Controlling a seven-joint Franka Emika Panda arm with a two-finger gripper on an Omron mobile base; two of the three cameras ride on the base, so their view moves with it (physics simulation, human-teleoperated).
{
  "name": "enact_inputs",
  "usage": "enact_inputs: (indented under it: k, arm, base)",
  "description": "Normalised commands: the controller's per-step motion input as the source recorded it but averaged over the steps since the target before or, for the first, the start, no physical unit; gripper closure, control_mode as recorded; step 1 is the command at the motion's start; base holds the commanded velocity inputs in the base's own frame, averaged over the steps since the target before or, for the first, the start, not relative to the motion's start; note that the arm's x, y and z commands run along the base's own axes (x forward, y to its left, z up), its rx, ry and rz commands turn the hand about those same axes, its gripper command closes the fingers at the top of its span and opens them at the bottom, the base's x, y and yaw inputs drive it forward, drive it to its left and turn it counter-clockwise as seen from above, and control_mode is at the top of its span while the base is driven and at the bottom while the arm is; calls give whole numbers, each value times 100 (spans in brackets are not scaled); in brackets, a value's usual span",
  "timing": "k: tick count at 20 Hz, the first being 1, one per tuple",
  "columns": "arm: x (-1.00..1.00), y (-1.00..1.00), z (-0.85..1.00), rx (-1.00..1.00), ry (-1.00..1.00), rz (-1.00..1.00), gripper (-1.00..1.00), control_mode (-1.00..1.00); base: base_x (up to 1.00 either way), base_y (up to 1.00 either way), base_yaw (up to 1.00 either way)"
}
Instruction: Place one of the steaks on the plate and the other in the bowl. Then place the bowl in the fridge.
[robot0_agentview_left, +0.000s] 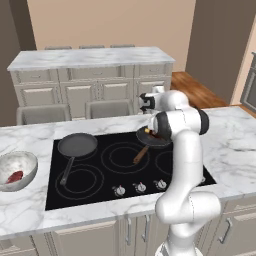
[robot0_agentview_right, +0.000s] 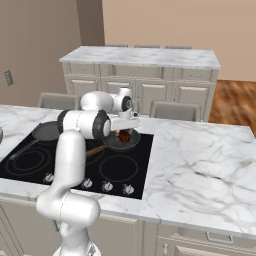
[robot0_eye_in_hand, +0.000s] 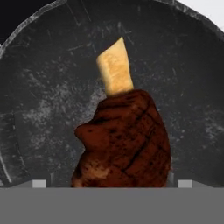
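Observation:
A dark brown seared steak (robot0_eye_in_hand: 127, 144) with a pale bone end lies in a black pan (robot0_eye_in_hand: 43, 87) on the right rear burner of the cooktop. My gripper (robot0_eye_in_hand: 112, 183) hangs straight down over it, open, with one fingertip (robot0_eye_in_hand: 39, 183) on each side of the meat and nothing held. From the right base view the gripper (robot0_agentview_right: 125, 130) sits just above that steak (robot0_agentview_right: 124, 136) in the pan (robot0_agentview_right: 112, 144). A second, reddish steak (robot0_agentview_left: 15, 176) lies inside the speckled bowl (robot0_agentview_left: 25, 162) on the counter at far left. The plate and the fridge are out of view.
An empty black pan (robot0_agentview_left: 77, 145) sits on the left rear burner, its handle pointing toward me. The right pan's wooden handle (robot0_agentview_left: 141, 155) sticks out over the cooktop (robot0_agentview_left: 100, 192). Marble counter (robot0_agentview_right: 200, 165) stretches to the right. An island with stools stands behind.

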Motion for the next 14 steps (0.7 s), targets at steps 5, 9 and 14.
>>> enact_inputs:
  k: [5, 9, 14]
  arm:
    - [-27, 20, -31, 0, 0, 3, -100, -100]
    - [-57, 26, -66, 0, -3, 7, -100, -100]
    - [-38, 27, -55, 1, 0, 2, -100, -100]
  base:
    - [0, 0, 0]
    - [0, 0, 0]
    - [0, 0, 0]
